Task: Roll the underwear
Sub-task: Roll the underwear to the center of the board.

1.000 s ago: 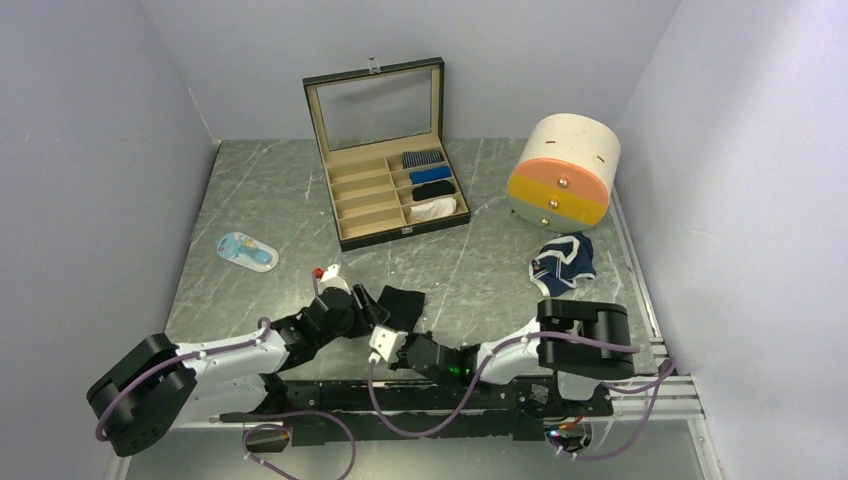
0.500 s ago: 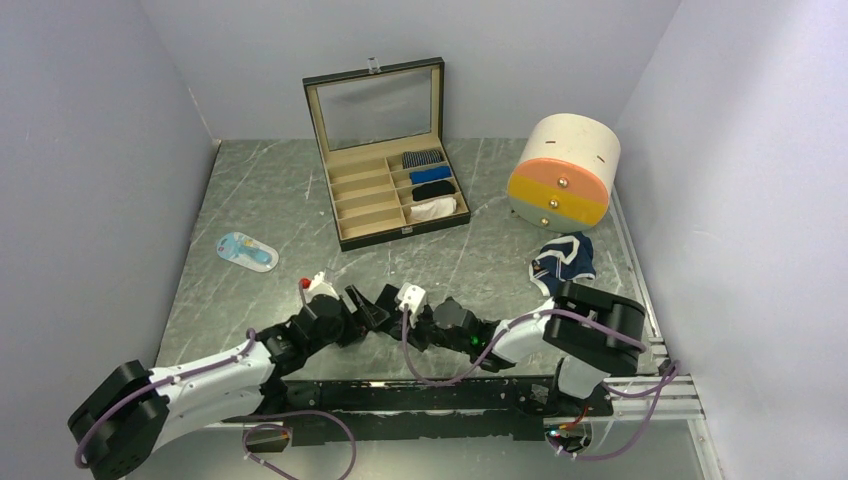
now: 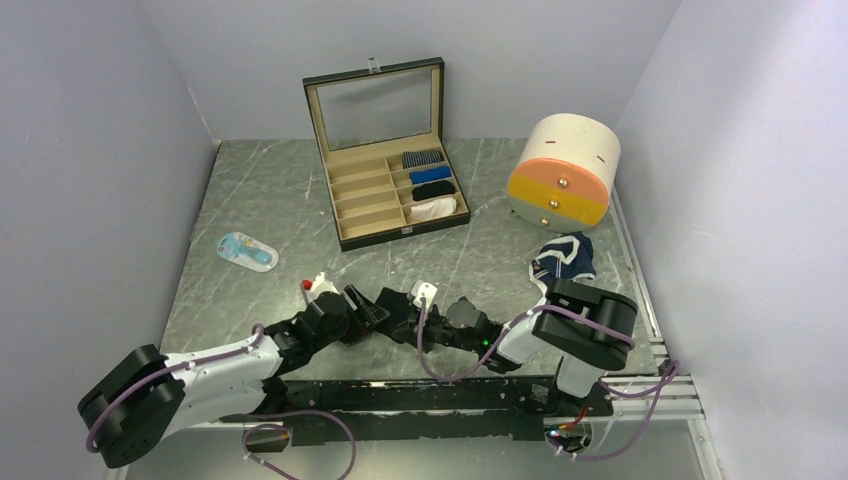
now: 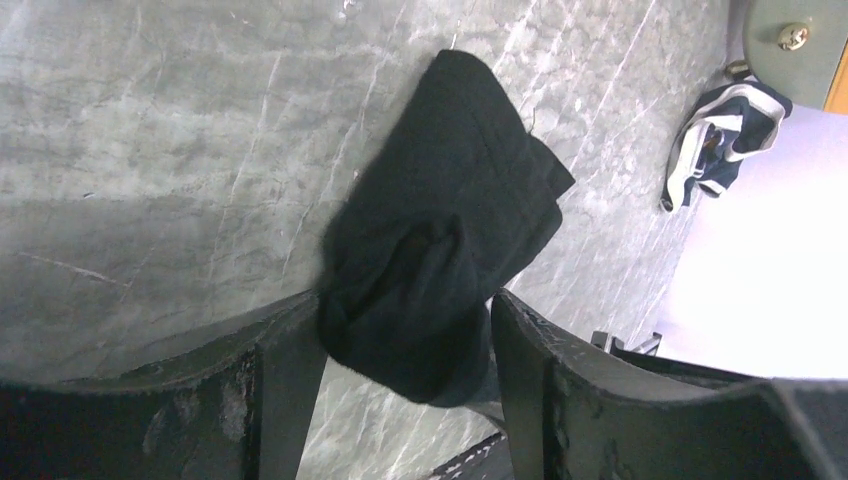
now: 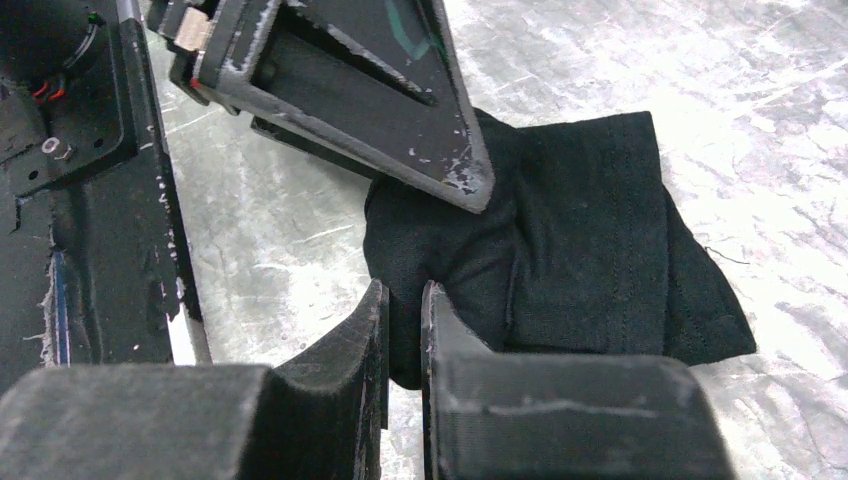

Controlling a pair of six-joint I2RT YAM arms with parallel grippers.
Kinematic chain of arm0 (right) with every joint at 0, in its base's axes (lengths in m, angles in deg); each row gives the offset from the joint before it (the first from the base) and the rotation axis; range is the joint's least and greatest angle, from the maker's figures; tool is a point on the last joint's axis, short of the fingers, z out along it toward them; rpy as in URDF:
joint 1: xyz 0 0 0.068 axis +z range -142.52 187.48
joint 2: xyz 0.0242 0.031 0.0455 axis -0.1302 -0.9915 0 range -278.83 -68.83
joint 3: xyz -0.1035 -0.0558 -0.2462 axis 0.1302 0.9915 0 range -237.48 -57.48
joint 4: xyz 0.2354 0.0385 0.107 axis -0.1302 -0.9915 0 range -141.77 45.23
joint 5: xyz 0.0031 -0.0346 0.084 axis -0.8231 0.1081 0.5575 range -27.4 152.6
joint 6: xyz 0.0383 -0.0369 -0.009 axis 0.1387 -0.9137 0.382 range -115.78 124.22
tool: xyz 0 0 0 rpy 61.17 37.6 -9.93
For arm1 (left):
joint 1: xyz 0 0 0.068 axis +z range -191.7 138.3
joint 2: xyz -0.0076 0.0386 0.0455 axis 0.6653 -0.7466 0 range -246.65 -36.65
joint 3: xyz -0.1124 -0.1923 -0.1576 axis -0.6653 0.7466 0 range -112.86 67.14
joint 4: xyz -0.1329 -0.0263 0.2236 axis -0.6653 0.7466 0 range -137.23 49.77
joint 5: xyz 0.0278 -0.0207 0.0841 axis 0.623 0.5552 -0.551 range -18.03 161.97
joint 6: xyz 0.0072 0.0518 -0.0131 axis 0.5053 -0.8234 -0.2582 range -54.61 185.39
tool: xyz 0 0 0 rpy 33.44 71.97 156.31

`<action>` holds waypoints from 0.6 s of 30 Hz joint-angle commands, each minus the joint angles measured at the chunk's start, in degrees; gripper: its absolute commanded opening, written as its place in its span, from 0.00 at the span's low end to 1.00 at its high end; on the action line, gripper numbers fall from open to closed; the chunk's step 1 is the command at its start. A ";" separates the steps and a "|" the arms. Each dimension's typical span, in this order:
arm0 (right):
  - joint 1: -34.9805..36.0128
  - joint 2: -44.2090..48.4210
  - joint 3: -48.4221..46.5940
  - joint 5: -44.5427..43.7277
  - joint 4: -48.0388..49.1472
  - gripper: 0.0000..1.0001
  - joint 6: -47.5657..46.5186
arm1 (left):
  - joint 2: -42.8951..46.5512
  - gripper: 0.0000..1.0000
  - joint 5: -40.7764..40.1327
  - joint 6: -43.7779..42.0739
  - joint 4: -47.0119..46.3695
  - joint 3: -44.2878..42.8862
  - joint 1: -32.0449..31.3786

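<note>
- We see the black underwear [image 4: 450,200] lying at the centre of the table [image 3: 270,190], towards its near edge, with the cloth's near end bunched into a roll.
- Our left gripper [image 4: 398,300] stands wide, its jaws straddling that bunched end.
- Our right gripper [image 5: 403,292] is almost closed, apparently pinching the cloth's edge.
- The navy underwear [image 3: 563,260] lies crumpled well to the right, just beside the round drawer unit [image 3: 563,170].

Open desk [image 3: 260,190] at the far left, past the blue packet [image 3: 247,250]. Near middle blocked: left arm [image 3: 220,360] and right arm [image 3: 520,335] meeting over the black underwear [image 4: 440,230].
</note>
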 commanded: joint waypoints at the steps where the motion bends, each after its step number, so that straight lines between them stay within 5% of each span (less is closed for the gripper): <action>1: 0.26 -1.81 1.89 4.51 -4.04 0.06 1.87 | -5.54 0.67 -3.78 -1.02 14.86 2.92 -0.15; 4: 0.23 -1.89 2.19 4.78 -3.65 0.06 1.41 | -5.40 0.65 -5.59 0.10 14.63 3.16 -0.21; 10: 0.14 -1.50 1.68 5.47 -4.82 0.10 -0.27 | -5.12 0.30 -6.42 -0.83 10.19 5.18 -0.13; 13: 0.26 1.15 0.18 3.82 -9.42 0.37 -1.31 | -5.45 0.14 -6.49 -1.59 12.58 3.79 -0.23; 18: 2.76 11.07 -3.48 -1.38 -22.20 0.53 -9.30 | -4.07 0.05 -6.54 -2.58 17.21 1.52 -0.17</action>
